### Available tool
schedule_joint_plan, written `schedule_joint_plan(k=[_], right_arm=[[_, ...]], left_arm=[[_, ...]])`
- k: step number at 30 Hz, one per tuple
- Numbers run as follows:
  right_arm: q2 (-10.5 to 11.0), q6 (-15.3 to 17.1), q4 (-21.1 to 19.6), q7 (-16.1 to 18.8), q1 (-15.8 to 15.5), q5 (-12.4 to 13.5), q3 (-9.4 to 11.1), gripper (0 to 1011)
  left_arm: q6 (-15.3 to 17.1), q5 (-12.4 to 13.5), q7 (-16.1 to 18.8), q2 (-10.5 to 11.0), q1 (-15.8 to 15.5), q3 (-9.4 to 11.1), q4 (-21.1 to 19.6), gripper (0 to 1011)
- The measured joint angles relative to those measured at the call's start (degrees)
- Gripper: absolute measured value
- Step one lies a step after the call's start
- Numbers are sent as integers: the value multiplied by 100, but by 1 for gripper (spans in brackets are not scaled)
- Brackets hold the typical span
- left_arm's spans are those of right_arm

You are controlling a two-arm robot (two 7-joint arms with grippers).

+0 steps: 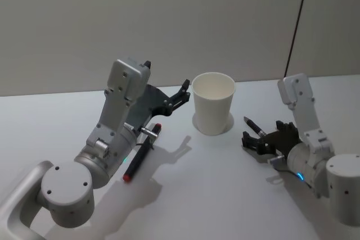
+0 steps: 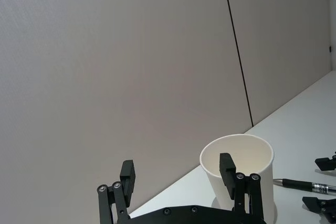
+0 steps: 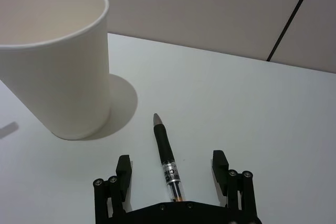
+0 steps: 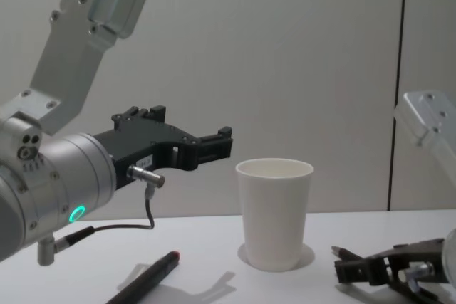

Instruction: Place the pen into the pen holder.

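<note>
Leftmost, a red-tipped marker (image 1: 139, 155) is seen lying on the table (image 1: 214, 195) beneath the left arm. The left gripper (image 1: 181, 94) is held raised, spread wide and empty, just left of the pen holder (image 1: 213, 102) (a white cup, upright at centre). Further right, the pen (image 3: 164, 148) is laid flat between the parted fingers of the right gripper (image 3: 171, 161), clear of both.
</note>
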Motion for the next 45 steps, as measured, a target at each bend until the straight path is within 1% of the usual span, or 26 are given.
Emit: schedule_joint_plan(k=[3, 4, 6, 7, 10, 20, 32, 45], right_arm=[[-9, -2, 5, -2, -3, 0, -6, 950], [-11, -2, 6, -2, -4, 0, -10, 909], [-16, -2, 11, -3, -5, 0, -16, 884], [-18, -2, 14, -3, -5, 1, -17, 832], [-21, -3, 18, -4, -7, 1, -18, 780], [-29, -10, 27, -7, -10, 4, -14, 709], [-77, 19, 37, -170, -21, 217, 50, 636], [-98, 47, 40, -250, -21, 320, 81, 545]], left_arm=[[0, 0, 1, 0, 0, 0, 0, 1001], [0, 0, 0, 0, 0, 0, 0, 1001], [0, 0, 0, 0, 0, 0, 0, 1001], [0, 0, 1, 0, 0, 0, 0, 1001], [0, 0, 0, 0, 0, 0, 0, 1001], [0, 0, 0, 0, 0, 0, 0, 1001], [0, 0, 1, 0, 0, 0, 0, 1001], [0, 0, 0, 0, 0, 0, 0, 1001]])
